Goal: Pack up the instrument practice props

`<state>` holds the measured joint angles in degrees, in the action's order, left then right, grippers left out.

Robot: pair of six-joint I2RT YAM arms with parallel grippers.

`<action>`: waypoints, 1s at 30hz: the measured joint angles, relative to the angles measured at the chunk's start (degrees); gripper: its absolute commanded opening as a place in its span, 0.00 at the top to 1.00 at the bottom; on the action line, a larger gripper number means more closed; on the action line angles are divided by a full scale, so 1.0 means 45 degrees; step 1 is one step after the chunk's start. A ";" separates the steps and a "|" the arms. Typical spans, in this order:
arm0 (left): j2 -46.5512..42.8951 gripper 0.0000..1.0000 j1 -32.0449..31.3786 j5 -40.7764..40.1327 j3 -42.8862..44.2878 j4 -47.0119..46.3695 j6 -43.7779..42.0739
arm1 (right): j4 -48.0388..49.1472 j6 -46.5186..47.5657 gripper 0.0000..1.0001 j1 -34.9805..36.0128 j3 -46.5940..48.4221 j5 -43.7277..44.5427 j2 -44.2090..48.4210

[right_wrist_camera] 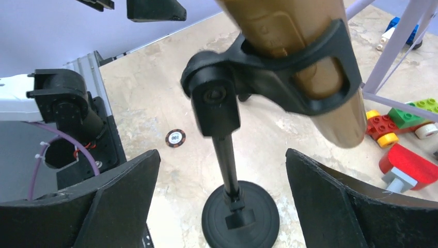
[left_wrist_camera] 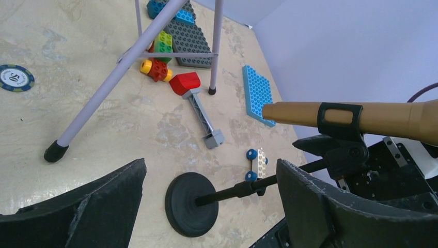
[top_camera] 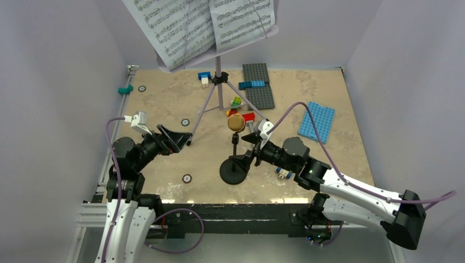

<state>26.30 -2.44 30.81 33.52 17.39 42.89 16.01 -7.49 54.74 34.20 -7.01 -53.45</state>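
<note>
1. Right gripper: the fingers are spread as wide as they go and nothing is held. They stand either side of the pole of the mic stand, clear of it on both sides. I judge this placement suits a grasp high on the pole, below the clip.

2. Microphone: the gold-brown body is seated in the clip at the top of the pole and tilted. The stand is upright on its round base, near the front of the table between the two arms. Because the microphone is clipped in, the assembly is probably top-heavy.

3. Left gripper: fully open and empty, hovering near one foot of the lilac music stand.

4. The music stand is upright on its tripod at the back, and the sheet-music pages rest on its desk.

5. The toy hammer and toy bricks lie around the tripod legs. I do not see a container in any view.
</note>
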 measured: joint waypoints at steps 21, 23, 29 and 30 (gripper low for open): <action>0.0199 0.00 -0.8344 -0.4430 -0.1399 -0.4381 -0.2710 | -0.4415 -0.5022 0.03 -0.0597 -0.2327 0.2108 0.3011; 0.0457 0.00 -0.9656 -0.5251 -0.1452 -0.4843 -0.3473 | -0.4707 -0.5401 0.03 -0.0748 -0.2249 0.2220 0.2725; 0.1948 0.00 -1.2196 -0.7378 -0.1564 -0.6387 -0.5498 | -0.5105 -0.5901 0.04 -0.0831 -0.2244 0.2356 0.2730; 0.2259 0.02 -1.2468 -0.7747 -0.1564 -0.6649 -0.5809 | -0.5163 -0.5916 0.04 -0.0840 -0.2234 0.2375 0.2759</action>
<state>36.47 -58.54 -4.05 26.48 -12.53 16.75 -7.22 -34.11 50.96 24.14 3.68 -41.04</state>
